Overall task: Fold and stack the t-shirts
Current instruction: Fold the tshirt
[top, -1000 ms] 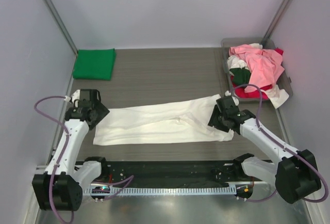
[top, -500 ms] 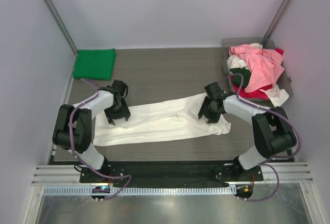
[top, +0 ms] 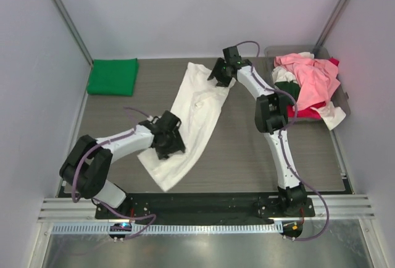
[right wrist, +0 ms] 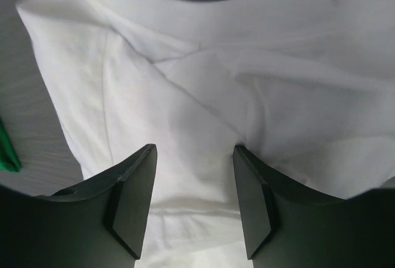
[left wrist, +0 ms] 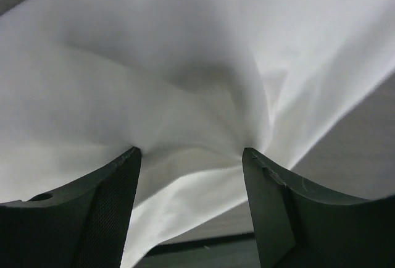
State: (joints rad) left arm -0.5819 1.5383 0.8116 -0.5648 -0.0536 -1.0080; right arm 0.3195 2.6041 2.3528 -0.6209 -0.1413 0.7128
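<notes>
A long white t-shirt [top: 199, 102] lies folded narrow and slanted on the table, from back centre down to front left. My left gripper [top: 168, 141] is over its near part. In the left wrist view [left wrist: 191, 152] the jaws stand wide open, with the fingertips [left wrist: 126, 160] pressed into puckered white cloth [left wrist: 185, 64]. My right gripper [top: 222, 74] is over the shirt's far end. In the right wrist view [right wrist: 194, 149] the jaws are open, with the white shirt [right wrist: 185, 83] and its collar edge beneath them. A folded bright green t-shirt [top: 113, 76] lies at the back left.
A grey tray [top: 271, 75] at the back right holds a heap of pink, red, white and dark green shirts [top: 308, 81], some hanging over its rim. Grey walls close in both sides and the back. The arm bases and a rail run along the near edge.
The white shirt lay crosswise near the front; it has swung to a slant. The right gripper carried its end to the back centre. The left gripper moved right.
</notes>
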